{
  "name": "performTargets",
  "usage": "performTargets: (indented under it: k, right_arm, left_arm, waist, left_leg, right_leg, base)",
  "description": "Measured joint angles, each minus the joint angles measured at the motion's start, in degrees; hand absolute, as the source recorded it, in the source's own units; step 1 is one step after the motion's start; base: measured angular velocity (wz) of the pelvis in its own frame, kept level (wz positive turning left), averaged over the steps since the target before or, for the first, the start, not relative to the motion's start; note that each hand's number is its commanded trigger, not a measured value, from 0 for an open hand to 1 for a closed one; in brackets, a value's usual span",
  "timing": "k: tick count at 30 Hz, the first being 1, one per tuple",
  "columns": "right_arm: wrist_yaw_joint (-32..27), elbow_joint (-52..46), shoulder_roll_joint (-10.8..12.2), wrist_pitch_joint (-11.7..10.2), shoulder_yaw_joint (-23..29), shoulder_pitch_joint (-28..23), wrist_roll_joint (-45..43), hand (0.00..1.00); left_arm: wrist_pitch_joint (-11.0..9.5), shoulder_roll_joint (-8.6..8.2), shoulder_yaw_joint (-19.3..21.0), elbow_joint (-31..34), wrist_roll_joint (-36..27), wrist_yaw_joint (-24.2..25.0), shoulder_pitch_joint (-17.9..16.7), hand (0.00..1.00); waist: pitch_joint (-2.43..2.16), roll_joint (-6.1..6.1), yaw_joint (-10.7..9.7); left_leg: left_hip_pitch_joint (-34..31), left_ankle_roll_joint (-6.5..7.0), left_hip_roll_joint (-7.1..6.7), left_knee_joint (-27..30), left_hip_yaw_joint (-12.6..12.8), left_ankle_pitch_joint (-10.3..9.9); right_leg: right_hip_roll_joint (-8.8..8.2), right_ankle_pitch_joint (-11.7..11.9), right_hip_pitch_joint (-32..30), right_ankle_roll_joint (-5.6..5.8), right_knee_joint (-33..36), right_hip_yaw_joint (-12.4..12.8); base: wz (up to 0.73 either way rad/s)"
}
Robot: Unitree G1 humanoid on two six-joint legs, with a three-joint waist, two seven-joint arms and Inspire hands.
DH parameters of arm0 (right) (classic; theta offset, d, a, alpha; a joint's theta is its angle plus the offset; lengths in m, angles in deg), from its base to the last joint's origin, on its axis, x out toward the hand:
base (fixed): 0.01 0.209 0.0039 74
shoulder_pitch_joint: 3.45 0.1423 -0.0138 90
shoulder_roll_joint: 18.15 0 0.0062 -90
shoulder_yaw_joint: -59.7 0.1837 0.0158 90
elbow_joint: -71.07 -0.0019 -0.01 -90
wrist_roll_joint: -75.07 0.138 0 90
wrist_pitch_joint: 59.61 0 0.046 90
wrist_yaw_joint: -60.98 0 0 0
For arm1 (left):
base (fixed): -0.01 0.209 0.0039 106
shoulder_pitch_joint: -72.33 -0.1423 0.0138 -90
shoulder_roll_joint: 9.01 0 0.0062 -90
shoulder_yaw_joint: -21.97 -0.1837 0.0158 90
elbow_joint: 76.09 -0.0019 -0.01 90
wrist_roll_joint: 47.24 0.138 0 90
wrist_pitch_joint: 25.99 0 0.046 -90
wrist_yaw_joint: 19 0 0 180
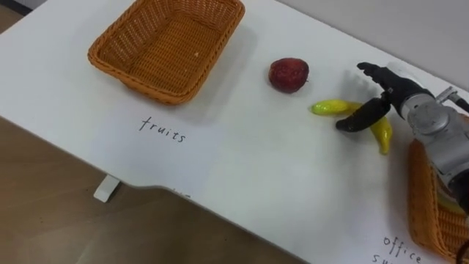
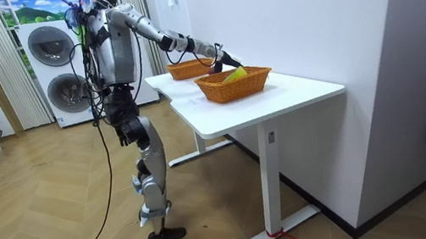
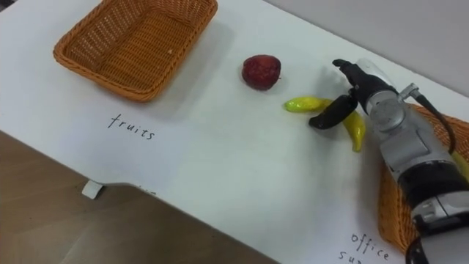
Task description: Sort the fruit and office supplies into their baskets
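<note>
Stands at the long edge of the white counter (image 1: 242, 161), right arm stretched out over it. Spreads the right hand (image 1: 396, 92) wide, fingers straight, above a yellow banana (image 1: 333, 107) lying well right of the empty wicker basket (image 1: 146, 86), dark thumb crossing the banana's bend; grasps nothing, and cannot be told whether touching. Between that basket and the banana, nearer the banana, a dark red fruit (image 1: 289, 75) on the bare counter. Just in front of the basket, a handwritten label (image 1: 163, 130). Farther right of the basket than the hand, a second wicker basket (image 1: 421, 205) with a yellow item (image 2: 233, 73) inside.
</note>
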Motion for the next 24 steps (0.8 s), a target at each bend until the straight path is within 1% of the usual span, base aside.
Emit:
performTargets:
  k: [2, 3, 5, 6, 7, 8, 9, 10, 14, 15, 16, 18, 23, 24]
  right_arm:
    - [1.17, 0.0, -0.08, 0.04, 0.0, -0.01, 0.0, 0.0]
    - [2.22, -0.02, -0.08, 0.16, -0.04, -0.02, 0.28, 0.0]
    - [3.45, -0.04, -0.15, 0.72, -0.65, -0.03, 1.83, 0.0]
    - [4.14, 0.0, -0.67, 0.83, -1.74, -0.03, 3.34, 0.0]
    - [4.97, -0.02, -1.0, 0.81, -2.74, -0.03, 3.9, 0.08]
    - [5.21, -0.05, -1.07, 0.81, -3.2, -0.03, 4.1, 0.54]
    - [5.65, -0.11, -1.32, 0.79, -4.31, -0.01, 4.59, 0.95]
    - [6.32, -0.15, -1.36, 0.78, -4.89, 0.0, 4.7, 1.0]
    - [5.56, -0.22, -1.72, 0.73, -5.62, 0.3, 3.53, 1.0]
    - [5.78, -0.18, -2.33, 0.75, -5.75, 0.51, 3.38, 1.0]
    - [5.91, -0.19, -2.77, 0.68, -6.19, 0.53, 3.4, 1.0]
    - [5.92, -0.14, -3.09, 0.7, -6.21, 0.59, 3.31, 1.0]
    - [5.74, -0.19, -3.15, 0.69, -6.51, 0.73, 1.26, 1.0]
    - [6.44, -0.19, -3.16, 0.68, -6.62, 0.73, 1.05, 1.0]
  left_arm:
    - [-0.2, 0.03, -0.89, -0.05, 0.01, 0.16, -0.16, 0.0]
    - [-0.2, 0.04, -1.28, -0.11, 0.02, 0.35, -0.22, 0.0]
    - [-0.19, 0.1, -1.88, -0.12, -0.01, 0.46, -0.21, 0.0]
    - [-0.19, 0.13, -2.5, -0.24, -0.01, 0.47, -0.05, 0.0]
    - [-0.18, 0.16, -3.18, -0.69, 0.0, 0.44, 0.24, 0.0]
    - [-0.17, 0.18, -3.49, -0.89, 0.0, 0.42, 0.39, 0.0]
    - [-0.17, 0.19, -3.85, -1.36, 0.01, 0.41, 0.77, 0.0]
    - [-0.18, 0.19, -3.97, -1.77, 0.02, 0.41, 1.15, 0.0]
    - [-0.21, 0.32, -4.05, -1.79, 0.01, 0.41, 1.34, 0.0]
    - [-0.21, 0.54, -4.06, -1.83, -0.04, 0.41, 1.34, 0.0]
    - [-0.21, 0.88, -4.13, -1.84, -0.09, 0.39, 1.37, 0.0]
    - [-0.21, 1.27, -4.16, -1.84, -0.06, 0.37, 1.31, 0.0]
    - [-0.36, 1.77, -4.15, -2.37, 0.05, 0.5, 1.34, 0.0]
    - [-0.37, 1.94, -4.15, -2.42, 0.05, 0.5, 1.33, 0.0]
  waist:
    - [-0.08, -0.11, -0.02]
    - [-0.2, -0.28, -0.06]
    - [-0.32, -0.44, -0.1]
    - [-0.37, -0.51, -0.14]
    - [-0.44, -0.62, -0.14]
    - [-0.46, -0.67, -0.09]
    - [-0.48, -0.81, -0.06]
    - [-0.49, -0.94, -0.05]
    - [-0.44, -1.3, 0.07]
    - [-0.35, -1.43, 0.14]
    - [-0.13, -1.52, 0.15]
    - [-0.06, -1.88, 0.18]
    - [-0.05, -2.03, 0.37]
    - [-0.04, -2.01, 0.47]
  left_leg:
    - [0.01, 0.05, -0.05, -0.01, 0.01, 0.03]
    - [0.04, 0.07, -0.06, -0.05, 0.03, 0.05]
    - [0.08, 0.06, -0.06, -0.04, -0.12, 0.06]
    - [0.17, 0.06, -0.06, -0.02, -0.16, 0.06]
    - [0.23, 0.06, -0.04, -0.03, -0.13, 0.06]
    - [0.25, 0.04, -0.02, -0.02, -0.09, 0.07]
    - [0.25, 0.02, -0.01, -0.01, -0.06, 0.1]
    - [0.24, -0.01, 0.0, -0.02, -0.06, 0.16]
    - [0.23, -0.06, 0.03, -0.01, -0.08, 0.24]
    - [0.21, -0.09, 0.05, -0.03, -0.13, 0.26]
    - [0.22, -0.11, 0.1, -0.04, -0.14, 0.27]
    - [0.21, -0.12, 0.14, -0.09, -0.14, 0.27]
    - [0.33, -0.11, 0.12, -0.41, -0.06, 0.27]
    - [0.38, -0.12, 0.13, -0.54, -0.06, 0.27]
  right_leg:
    - [-0.06, 0.0, 0.02, 0.0, 0.0, -0.04]
    - [-0.08, 0.0, 0.02, 0.0, 0.0, 0.02]
    - [-0.04, 0.0, 0.15, 0.0, -0.01, 0.02]
    - [-0.05, 0.0, 0.27, 0.0, -0.01, -0.05]
    - [-0.06, 0.0, 0.33, 0.0, -0.01, -0.05]
    - [-0.05, 0.0, 0.33, 0.0, -0.01, -0.05]
    - [-0.05, 0.0, 0.34, 0.0, -0.01, -0.04]
    - [-0.04, 0.0, 0.34, 0.0, -0.01, -0.03]
    - [-0.01, 0.01, 0.34, -0.01, -0.01, -0.05]
    - [0.02, 0.01, 0.34, -0.01, -0.01, -0.06]
    - [0.07, 0.01, 0.33, -0.02, -0.02, -0.06]
    - [0.11, 0.01, 0.27, -0.02, -0.03, -0.08]
    - [0.11, 0.01, 0.22, -0.01, -0.14, -0.05]
    - [0.12, 0.01, 0.2, -0.01, -0.17, -0.04]
  base:
    - [0.0]
    - [0.0]
    - [0.02]
    - [0.0]
    - [0.0]
    - [0.0]
    - [0.0]
    - [0.0]
    - [0.0]
    - [0.0]
    - [0.0]
    - [0.0]
    - [0.0]
    - [0.0]
